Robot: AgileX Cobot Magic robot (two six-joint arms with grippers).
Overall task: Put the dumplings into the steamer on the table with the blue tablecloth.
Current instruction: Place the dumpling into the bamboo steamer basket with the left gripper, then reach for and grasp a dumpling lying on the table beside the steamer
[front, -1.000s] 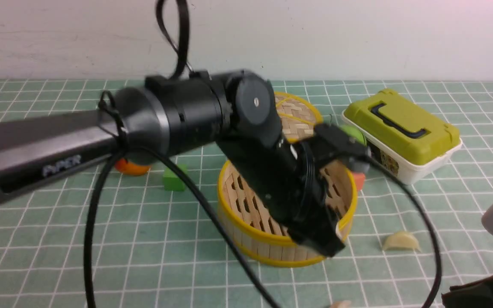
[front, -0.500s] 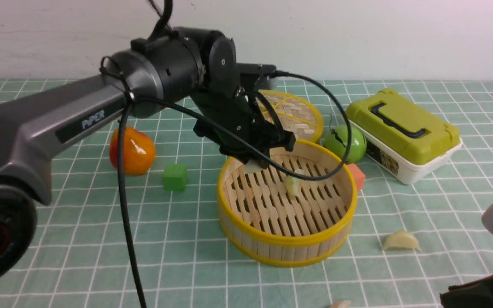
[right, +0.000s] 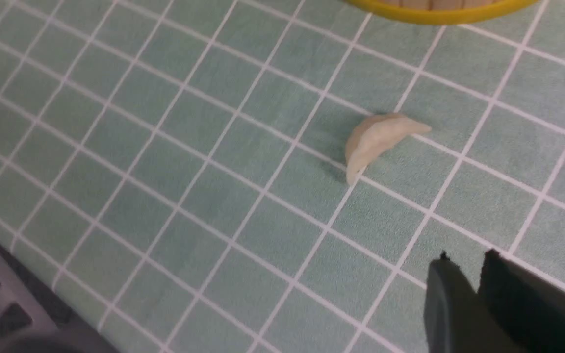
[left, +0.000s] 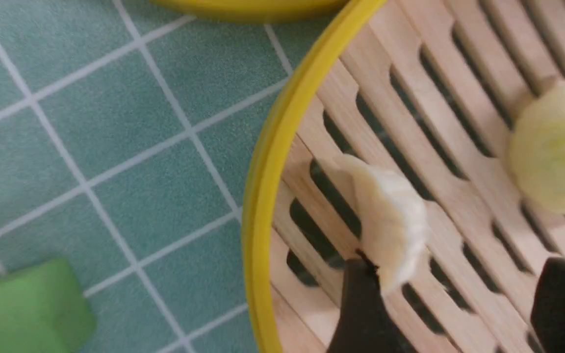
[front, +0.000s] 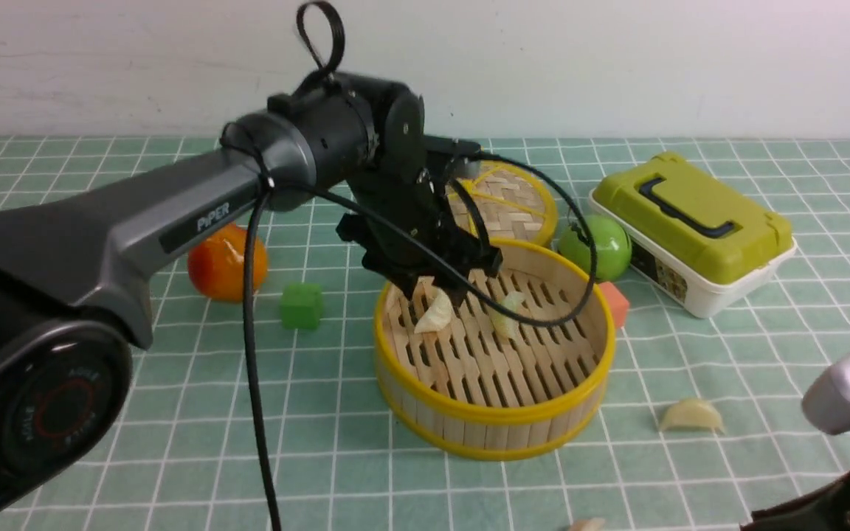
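Left wrist view: left gripper (left: 459,267) spread over the steamer (left: 259,220), a dumpling (left: 385,223) touching one finger (left: 361,309); right gripper (right: 466,261) pinched closed, empty.

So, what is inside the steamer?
In the steamer, on its slatted floor, lie a cream dumpling and a greenish dumpling. The left tool covers part of the rear floor, so anything there is hidden.

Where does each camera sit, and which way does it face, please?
Front view: between the arms, facing forward at the steamer; left arm and right arm show.
Left wrist view: on the left wrist, looking down into the steamer; left gripper shows.
Right wrist view: on the right wrist, down at a dumpling on the tablecloth; right gripper shows.
Shared by front and left wrist: steamer, green cube.
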